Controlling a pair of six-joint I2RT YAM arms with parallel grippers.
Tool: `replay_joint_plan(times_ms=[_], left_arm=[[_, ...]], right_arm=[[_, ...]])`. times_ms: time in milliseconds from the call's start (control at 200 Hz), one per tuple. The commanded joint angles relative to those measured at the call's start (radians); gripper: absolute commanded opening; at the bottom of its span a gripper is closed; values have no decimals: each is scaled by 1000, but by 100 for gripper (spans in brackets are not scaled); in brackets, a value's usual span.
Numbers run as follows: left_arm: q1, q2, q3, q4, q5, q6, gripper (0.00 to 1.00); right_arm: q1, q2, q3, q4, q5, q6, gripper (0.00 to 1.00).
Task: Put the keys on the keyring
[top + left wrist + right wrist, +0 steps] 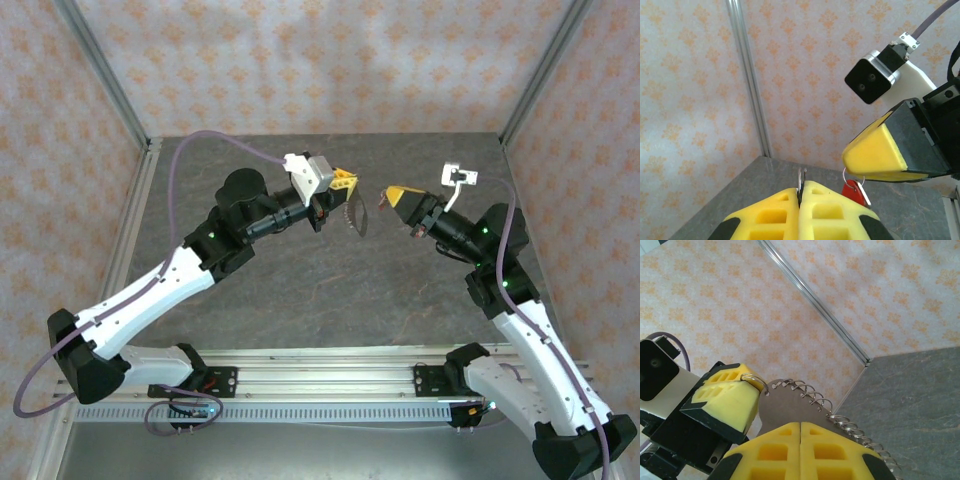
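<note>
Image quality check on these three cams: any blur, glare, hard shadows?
Top external: even light, soft shadows on the dark grey stone-look table, no glare. Left wrist: left claw, shut on a thin silvery ring, looks slightly soft near the lens; small red-headed key reads clearly. Right wrist: silvery wire loops on the flat grey-brown plate are crisp, with small glints.
</note>
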Motion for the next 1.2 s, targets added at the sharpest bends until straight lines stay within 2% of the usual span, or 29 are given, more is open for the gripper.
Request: replay_joint_plan(times_ms=[0, 701, 1191], left_arm=[[-11, 13, 49, -6, 32, 53, 0], [-20, 66, 90, -51, 72, 32, 0], [-20, 66, 87, -49, 78, 23, 0]], right_arm=[[-7, -9, 8, 74, 0, -14, 0], [47, 53, 98, 66, -7, -75, 0], [102, 89, 128, 42, 33, -118, 0]])
